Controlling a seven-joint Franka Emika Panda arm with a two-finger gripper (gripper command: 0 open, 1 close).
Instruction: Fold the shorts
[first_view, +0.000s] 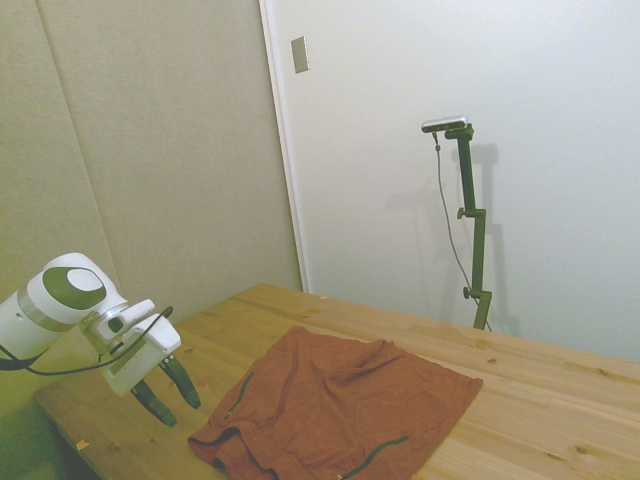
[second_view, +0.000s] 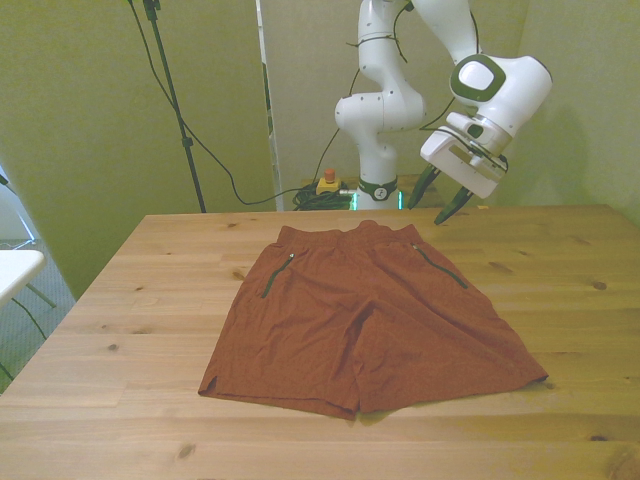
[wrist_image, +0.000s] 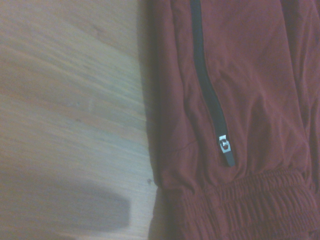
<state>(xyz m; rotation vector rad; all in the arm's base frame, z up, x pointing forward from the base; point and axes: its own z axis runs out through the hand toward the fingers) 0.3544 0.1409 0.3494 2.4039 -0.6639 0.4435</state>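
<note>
- While the shorts (second_view: 370, 320) lie spread flat on the wooden table (second_view: 120, 330), waistband toward the far edge and leg hems toward the near edge, the gripper (second_view: 439, 199) hangs in the air off the waistband corner on the front view's right, touching nothing
- Its two dark fingers (second_view: 452, 205) stand apart with a clear gap between them and nothing held; the side view shows the same spread, with the gripper (first_view: 166, 391) tilted and raised above the table beside the garment's edge
- Two thin dark pocket zips run down from the waistband, one on each half of the shorts; the wrist view shows one zip (wrist_image: 210, 95) close up, its small metal pull (wrist_image: 225, 144) lying just above the gathered elastic waistband (wrist_image: 250, 205), with bare wood beside the cloth
- The fabric is lightly wrinkled, and in the side view the shorts (first_view: 340, 405) show a few raised folds near the middle
- Nothing else rests on the tabletop, so no object lies between the gripper and the cloth
- Behind the table's far edge stands the white robot base (second_view: 378, 120), with a small yellow box topped by a red button (second_view: 326, 183) and dark cables beside it
- A pale wall and a white door (first_view: 470, 150) close the scene in the side view; a corner of a white surface (second_view: 15, 268) shows at the front view's left edge
</note>
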